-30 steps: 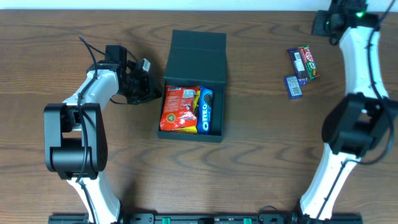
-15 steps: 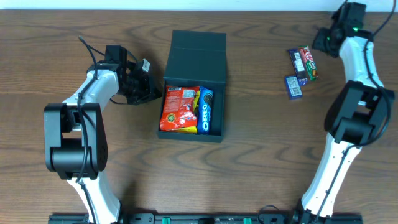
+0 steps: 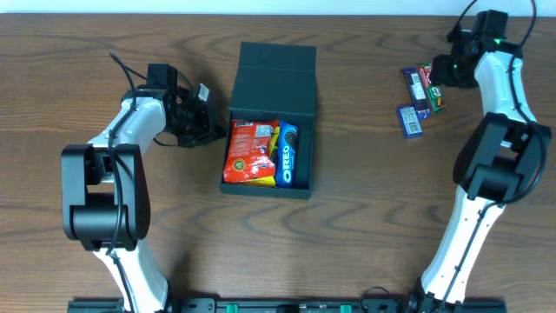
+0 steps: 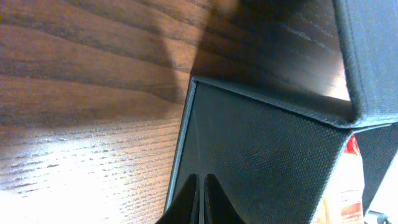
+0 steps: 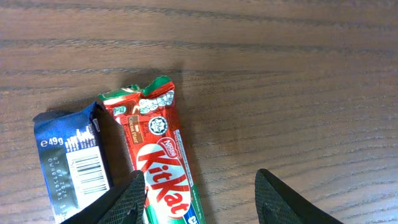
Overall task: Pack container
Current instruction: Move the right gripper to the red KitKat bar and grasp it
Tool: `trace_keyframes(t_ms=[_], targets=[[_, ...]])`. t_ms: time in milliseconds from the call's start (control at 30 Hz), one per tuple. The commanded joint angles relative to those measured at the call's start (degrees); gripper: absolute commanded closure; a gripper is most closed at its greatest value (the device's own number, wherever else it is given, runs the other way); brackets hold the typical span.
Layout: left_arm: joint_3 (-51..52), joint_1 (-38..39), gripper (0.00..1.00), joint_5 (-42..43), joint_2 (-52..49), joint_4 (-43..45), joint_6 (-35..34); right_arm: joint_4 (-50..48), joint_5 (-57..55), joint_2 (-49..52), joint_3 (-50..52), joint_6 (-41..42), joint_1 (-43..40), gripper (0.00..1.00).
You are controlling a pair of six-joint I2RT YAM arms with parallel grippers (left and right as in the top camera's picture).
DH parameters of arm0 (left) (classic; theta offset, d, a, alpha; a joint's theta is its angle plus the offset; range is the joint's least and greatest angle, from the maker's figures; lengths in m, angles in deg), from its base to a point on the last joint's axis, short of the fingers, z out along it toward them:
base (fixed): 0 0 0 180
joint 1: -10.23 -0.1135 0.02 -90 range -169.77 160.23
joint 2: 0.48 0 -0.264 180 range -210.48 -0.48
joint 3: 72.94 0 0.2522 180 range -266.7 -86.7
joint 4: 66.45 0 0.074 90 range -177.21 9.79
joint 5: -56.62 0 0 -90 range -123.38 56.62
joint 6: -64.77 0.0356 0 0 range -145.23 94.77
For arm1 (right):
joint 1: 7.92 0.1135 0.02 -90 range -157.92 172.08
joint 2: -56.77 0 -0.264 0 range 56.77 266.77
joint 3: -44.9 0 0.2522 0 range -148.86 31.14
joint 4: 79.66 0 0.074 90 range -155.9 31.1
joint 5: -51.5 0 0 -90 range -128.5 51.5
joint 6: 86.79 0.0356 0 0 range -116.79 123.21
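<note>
A brown wood-grain desk (image 3: 365, 200) carries three loose snacks at its far right. A red KitKat bar (image 5: 158, 162) lies against a dark blue packet (image 5: 71, 162), with a smaller blue packet (image 3: 410, 120) near them. A red snack bag (image 3: 250, 152) and a blue Oreo pack (image 3: 287, 155) lie side by side inside the container (image 3: 274, 78).

2 white tubular arms (image 3: 130, 122), black joint housings (image 3: 95, 196) (bulkiest at the elbows), thin black cables (image 3: 122, 65), black-fingered right pincer (image 5: 200, 180)

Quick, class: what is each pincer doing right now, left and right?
Left pincer: closed, holding nothing, tips by the container.
Right pincer: open, empty, over the KitKat bar.
</note>
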Motion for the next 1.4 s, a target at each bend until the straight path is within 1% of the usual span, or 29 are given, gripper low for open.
trace_keyframes(t_ms=[0,367,533,1000,1100,1133,1167,1233,1333,1367], targets=[[-0.09,-0.13,0.94,-0.39,1.16,-0.55,-0.07,0.09,0.79,0.46,-0.15,-2.62,0.59,0.41],[-0.09,-0.13,0.94,-0.44,1.16,-0.48,-0.07,1.31,1.01,0.5,-0.13,-5.57,1.01,0.34],[-0.09,-0.13,0.94,-0.44,1.16,-0.48,-0.04,2.01,0.98,0.94,-0.13,-7.1,0.96,0.35],[-0.09,-0.13,0.94,-1.29,1.16,-0.5,-0.04,2.91,1.03,3.67,-0.13,-7.04,0.96,0.35],[-0.09,-0.13,0.94,-1.29,1.16,-0.48,-0.04,2.97,1.11,4.26,-0.13,-7.04,0.96,0.38],[-0.09,-0.13,0.94,-1.27,1.16,-0.5,-0.04,2.99,1.38,4.26,-0.13,-7.02,0.96,0.4],[-0.09,-0.13,0.94,-1.29,1.16,-0.48,-0.04,2.89,1.44,4.26,-0.13,-7.04,0.98,0.44],[-0.09,-0.13,0.94,-1.29,1.16,-0.48,-0.04,2.86,1.44,4.26,-0.13,-7.04,1.01,0.47],[-0.09,-0.13,0.94,-1.29,1.16,-0.48,-0.07,2.91,1.46,4.26,-0.13,-6.99,1.03,0.61],[-0.09,-0.13,0.94,-1.29,1.16,-0.48,-0.07,2.91,1.46,4.26,-0.13,-6.99,1.03,0.67]])
